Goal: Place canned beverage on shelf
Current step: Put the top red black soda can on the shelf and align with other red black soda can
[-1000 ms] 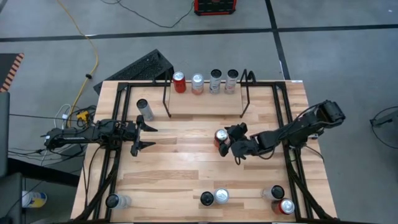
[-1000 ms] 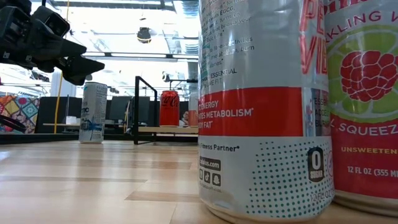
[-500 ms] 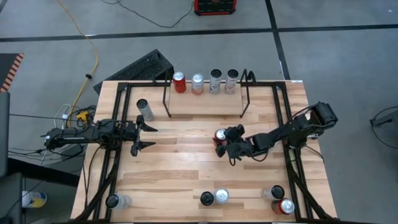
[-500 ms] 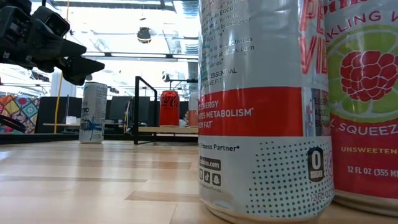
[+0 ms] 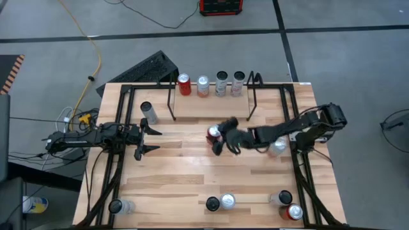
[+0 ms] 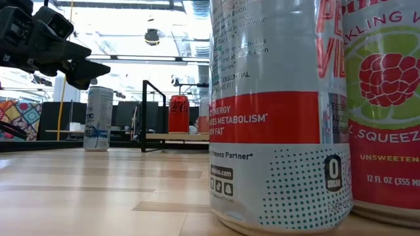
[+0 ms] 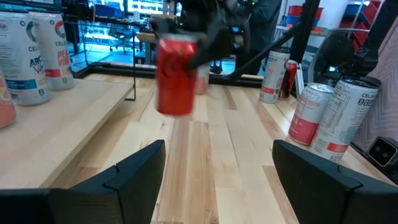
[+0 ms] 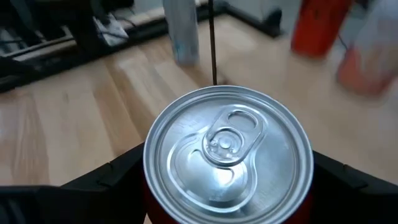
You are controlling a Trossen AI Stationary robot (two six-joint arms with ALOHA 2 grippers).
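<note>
A red can hangs above the middle of the table with my right gripper shut on it. The left wrist view shows the red can clear of the wood. The shelf is a low wooden board on a black wire frame at the far edge, and several cans stand in a row on it. My left gripper waits open at the table's left, pointing level toward the red can and touching nothing. My right gripper pinches the red can between its two fingers, one finger on each side of the can's upper wall. It comes slanting down from the table's right side. The can hangs slightly tilted, its top up, lifted clear of the table.
A silver can stands under my right arm, and another silver can stands at the far left. More cans stand along the near edge, two close to the low camera. Black rail frames run down both sides.
My right gripper has risen and gone toward the table's left and far edges, turning as it went. The red can has come up off the wood with it. The silver can that the arm covered now shows.
</note>
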